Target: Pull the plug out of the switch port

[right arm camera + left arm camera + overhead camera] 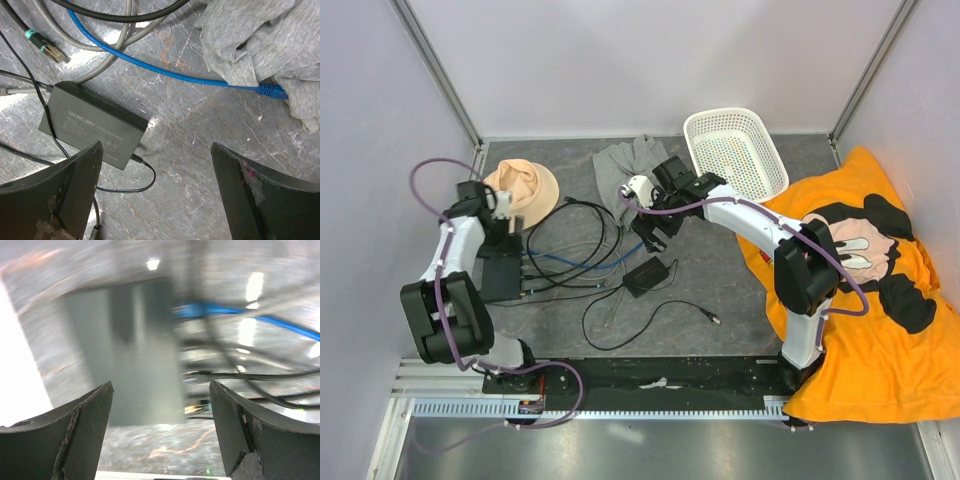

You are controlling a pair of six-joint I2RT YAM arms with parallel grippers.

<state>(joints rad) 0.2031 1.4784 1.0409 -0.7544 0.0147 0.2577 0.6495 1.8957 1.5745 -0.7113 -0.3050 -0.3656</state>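
The flat black switch (500, 277) lies at the left of the table, with several cables plugged into the ports on its right side (527, 272). My left gripper (506, 243) hovers just above it, open and empty. The left wrist view is blurred: the switch (135, 350) lies ahead of the open gripper (160, 430), and a blue cable (225, 312) and black cables (240, 375) run into its right edge. My right gripper (652, 238) is open and empty over the table's middle. In its wrist view the gripper (157, 195) hangs above the table by a black power brick.
A black MERCURY power brick (92, 130) with a thin cord lies mid-table (648, 275). The blue cable's loose end (270, 91) lies by a grey cloth (260, 45). A loose green-booted plug (42, 45), peach cap (523, 188), white basket (735, 150) and orange pillow (880, 280) are around.
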